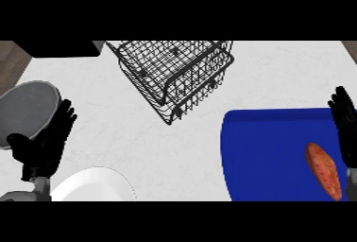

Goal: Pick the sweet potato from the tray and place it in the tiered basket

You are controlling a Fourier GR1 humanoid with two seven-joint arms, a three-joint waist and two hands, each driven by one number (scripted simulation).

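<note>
Potato (325, 171) lies ungrasped on tray (268, 156) at bench's right edge. My right hand (343, 124) beside it, fingers straight. Basket (174, 73) holds nothing. Whole task left.

A single head view looks steeply down on the white counter (181, 142), forearms entering from below.

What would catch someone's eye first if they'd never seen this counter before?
Probably the bright blue tray at the lower right, with the orange sweet potato lying near its right edge beside the right hand. Next, the black wire tiered basket sits tilted at the top centre of the white counter.
</note>
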